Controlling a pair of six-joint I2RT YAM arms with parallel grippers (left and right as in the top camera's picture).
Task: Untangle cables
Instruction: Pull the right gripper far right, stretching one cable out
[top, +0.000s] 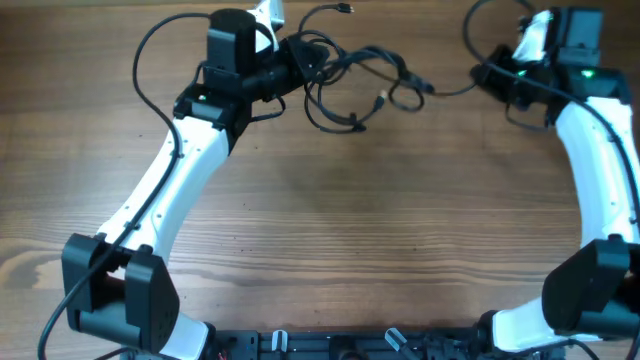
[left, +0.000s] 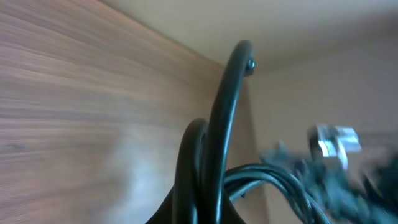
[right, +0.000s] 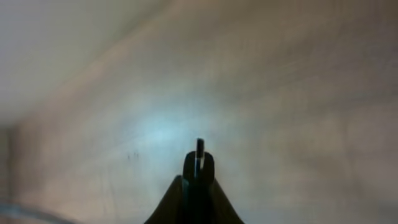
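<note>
Currently | left gripper (top: 298, 62) clenched on cables (top: 350, 85), bunched just beside it | right gripper (top: 492, 78), well apart from it, pinches one strand (top: 455, 90) | risk: I pull wider, loops cinch or strand slips

No writing, brand name or number can be read in any of the three views.

The only sign-like mark is a small green light (top: 582, 72) at about two o'clock in the overhead view. It sits on the black housing near the wrist of the right arm (top: 590, 150) and may be a status lamp, though it is too small to be sure.

In the left wrist view, at three o'clock, the silvery mount on the right arm's gripper is blurred. Any marking on it cannot be made out.
</note>
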